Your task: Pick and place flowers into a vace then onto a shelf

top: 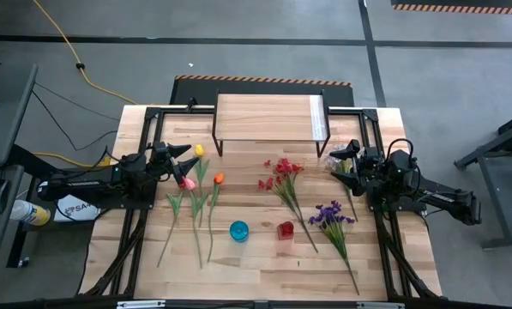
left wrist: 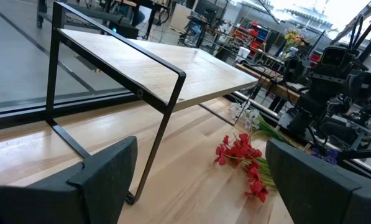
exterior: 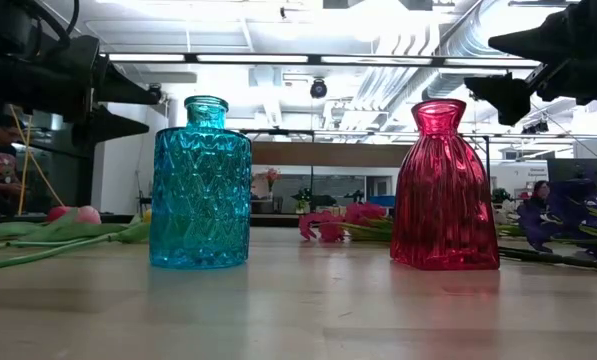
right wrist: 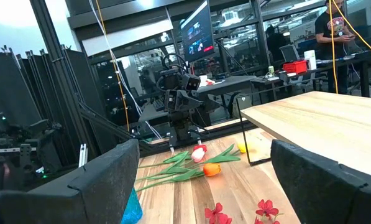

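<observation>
Both sets of jaws are spread wide and hold nothing. Left gripper (top: 187,163) hangs over the tulip heads: pink tulip (top: 189,183), yellow tulip (top: 199,150), orange tulip (top: 219,178), all lying flat left of the blue vase (top: 238,230). Right gripper (top: 342,160) waits right of the shelf (top: 264,118), near the white sprig (top: 338,160).

Likely first pick is the pink tulip. Grip the stem below the head, not the petals; the stems overlap, so come straight down on a clear stretch. The vase neck is narrow, so feed the stem end first. Red vase (top: 286,229), red sprig (top: 281,176) and purple sprig (top: 331,215) are right of the blue vase.
</observation>
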You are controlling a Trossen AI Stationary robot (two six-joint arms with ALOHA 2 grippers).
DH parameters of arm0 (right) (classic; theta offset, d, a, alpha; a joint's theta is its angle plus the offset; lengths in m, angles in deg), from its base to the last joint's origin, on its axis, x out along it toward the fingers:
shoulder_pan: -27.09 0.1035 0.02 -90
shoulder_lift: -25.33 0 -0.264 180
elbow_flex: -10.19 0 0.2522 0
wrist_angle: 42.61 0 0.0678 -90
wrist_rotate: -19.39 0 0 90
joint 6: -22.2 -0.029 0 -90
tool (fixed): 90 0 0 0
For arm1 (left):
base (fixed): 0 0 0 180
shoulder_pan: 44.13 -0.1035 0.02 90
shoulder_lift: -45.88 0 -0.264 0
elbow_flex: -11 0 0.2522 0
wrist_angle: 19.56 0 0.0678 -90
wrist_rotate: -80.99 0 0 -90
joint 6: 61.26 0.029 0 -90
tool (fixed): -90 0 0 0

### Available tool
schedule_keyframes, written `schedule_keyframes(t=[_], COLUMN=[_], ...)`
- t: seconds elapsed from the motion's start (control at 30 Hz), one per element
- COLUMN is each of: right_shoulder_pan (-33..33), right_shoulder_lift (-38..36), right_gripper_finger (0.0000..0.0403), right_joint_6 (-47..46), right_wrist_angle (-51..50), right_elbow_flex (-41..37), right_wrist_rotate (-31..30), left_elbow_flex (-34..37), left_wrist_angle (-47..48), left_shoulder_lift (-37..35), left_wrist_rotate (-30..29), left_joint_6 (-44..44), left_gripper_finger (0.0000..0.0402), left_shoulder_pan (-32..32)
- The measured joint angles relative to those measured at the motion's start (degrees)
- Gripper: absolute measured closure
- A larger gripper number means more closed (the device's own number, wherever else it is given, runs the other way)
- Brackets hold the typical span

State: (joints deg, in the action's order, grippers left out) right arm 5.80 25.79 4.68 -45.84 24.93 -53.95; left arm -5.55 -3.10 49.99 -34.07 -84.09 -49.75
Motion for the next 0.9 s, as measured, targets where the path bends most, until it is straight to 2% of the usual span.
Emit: schedule_keyframes(t=[0.3, 0.5, 0.6, 0.77, 0.9], right_shoulder_pan=[0.0, 0.0, 0.0, 0.0, 0.0], right_shoulder_lift=[0.0, 0.0, 0.0, 0.0, 0.0], right_gripper_finger=[0.0049, 0.0049, 0.0049, 0.0049, 0.0049], right_joint_6=[0.0, 0.0, -1.9, -10.2, -10.7], right_wrist_angle=[0.0, 0.0, 1.1, 9.8, 24.5], right_elbow_flex=[0.0, 0.0, 0.0, 0.0, 0.0], right_wrist_rotate=[0.0, 0.0, 0.0, 0.0, 0.0], left_elbow_flex=[0.0, 0.3, -1.4, -8.2, -17.3], left_wrist_angle=[-0.3, -9.4, -12.4, -12.3, -6.2], left_shoulder_lift=[0.0, -0.1, 0.0, 0.2, 1.9], left_wrist_rotate=[0.0, 0.4, 3.7, 11.2, 13.7], left_joint_6=[0.0, -4.9, -5.1, -2.1, 0.9], left_gripper_finger=[0.0016, 0.0016, 0.0016, 0.0016, 0.0016], left_shoulder_pan=[0.0, 0.0, 0.0, 0.0, 0.0])
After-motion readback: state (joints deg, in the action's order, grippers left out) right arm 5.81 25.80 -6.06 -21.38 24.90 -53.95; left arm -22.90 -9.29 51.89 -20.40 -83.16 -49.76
